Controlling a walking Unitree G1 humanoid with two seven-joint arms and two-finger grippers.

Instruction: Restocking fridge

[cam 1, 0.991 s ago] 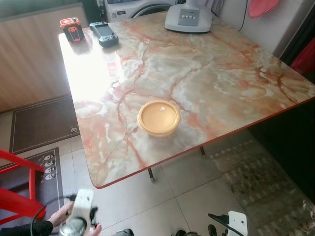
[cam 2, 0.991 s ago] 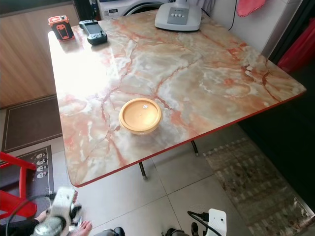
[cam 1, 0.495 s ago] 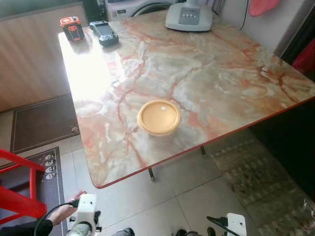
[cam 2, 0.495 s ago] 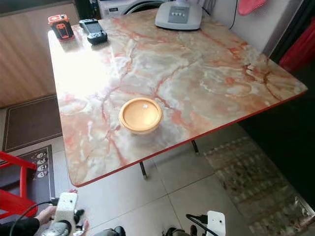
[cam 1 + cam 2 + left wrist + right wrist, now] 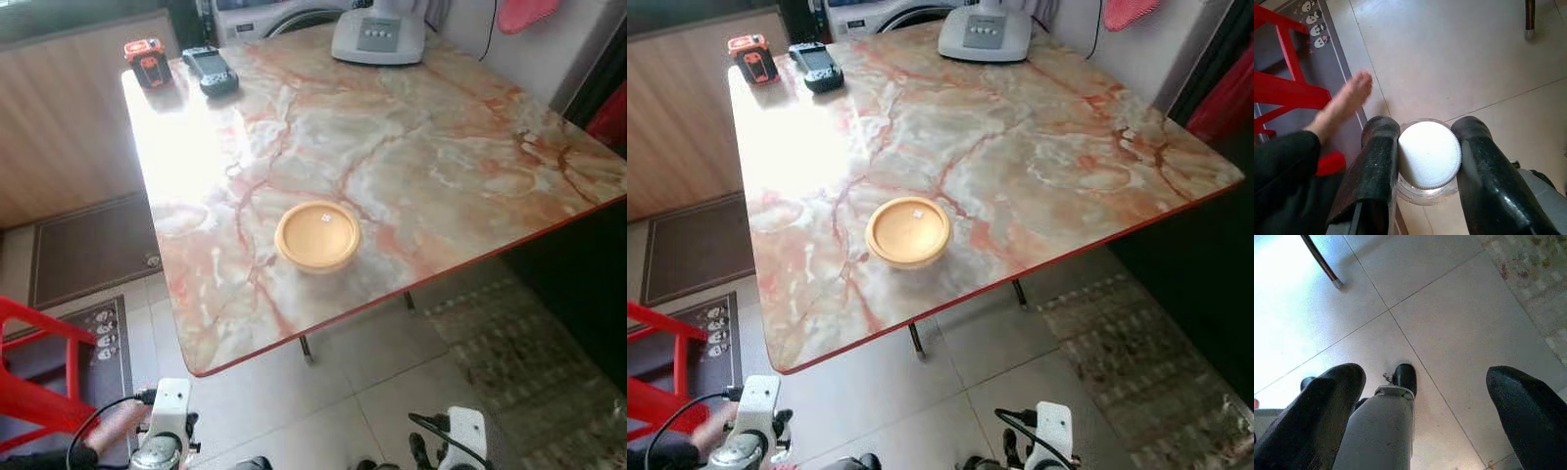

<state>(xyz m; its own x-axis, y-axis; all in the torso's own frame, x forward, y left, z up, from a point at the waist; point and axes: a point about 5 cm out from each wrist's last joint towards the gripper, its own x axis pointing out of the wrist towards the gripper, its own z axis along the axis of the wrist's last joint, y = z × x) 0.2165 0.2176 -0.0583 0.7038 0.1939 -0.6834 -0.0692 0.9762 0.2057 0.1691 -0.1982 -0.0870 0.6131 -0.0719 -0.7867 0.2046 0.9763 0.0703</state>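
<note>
1. Low at the bottom-left of the head views, my left gripper [image 5: 1427, 161] was pinching a clear jar [image 5: 1426, 188] with a white ribbed lid [image 5: 1429, 154], one black finger on each side of the lid.
2. A person's bare foot below a dark trouser leg sat just beside the jar in the left wrist view, apart from the fingers, over a grey mat [image 5: 1337, 63] and a red frame [image 5: 1283, 88].
3. My right gripper [image 5: 1427, 406] hung at the bottom-right of the head views, fingers spread wide over bare floor tiles [image 5: 1449, 318], nothing between them.
4. On the marble table [image 5: 441, 166], centre frame: an orange lidded bowl [image 5: 316, 235], near the front edge.
5. Upper left on the table: an orange-black device [image 5: 147, 61] and a dark handheld controller [image 5: 211, 70]; upper centre, a white appliance base [image 5: 378, 37].
6. Progress, my judgement: early. Jar was in hand but no fridge was in sight; carrying, opening and stocking all remained.
7. Labels: a small white sticker on the bowl lid, unreadable. No legible brand anywhere.
</note>
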